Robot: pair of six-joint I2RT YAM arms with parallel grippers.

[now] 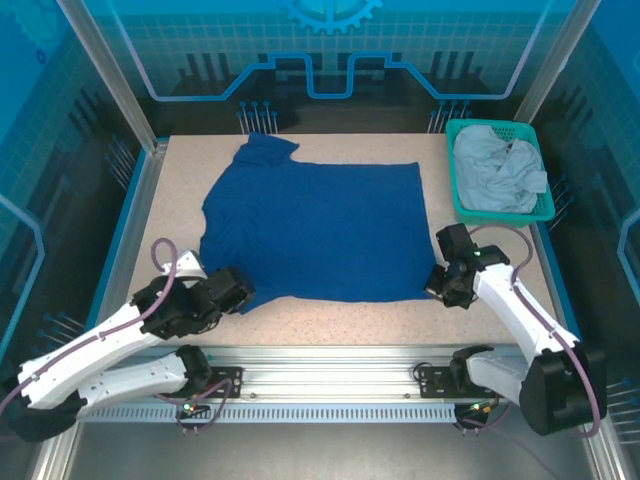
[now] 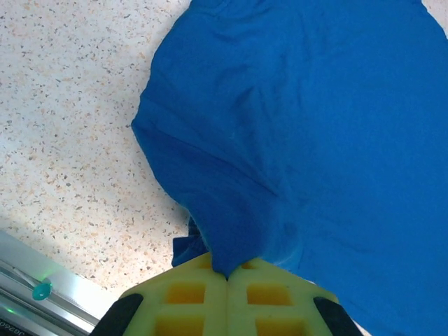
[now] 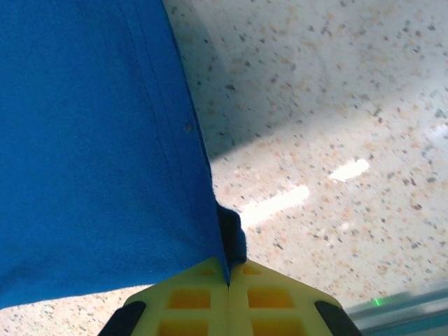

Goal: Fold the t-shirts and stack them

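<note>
- Left gripper point(image 2: 226, 273) is pinched tight on the blue t-shirt point(image 1: 320, 225) at its near-left corner, cloth bunching there.
- The shirt lies spread flat on the table point(image 1: 183, 185).
- Right gripper point(image 3: 229, 276) is clamped on the near-right hem; both corners are held, likely to lift the near edge for a fold.
- Far right, the grey t-shirt point(image 1: 495, 170) waits crumpled in the teal basket point(image 1: 500, 214).

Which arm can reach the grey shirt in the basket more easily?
Right, probably. The basket with the grey t-shirt sits far right, nearer the right gripper; the left gripper is across the blue t-shirt. Both are shut on that shirt's near edge, so it must let go first.
</note>
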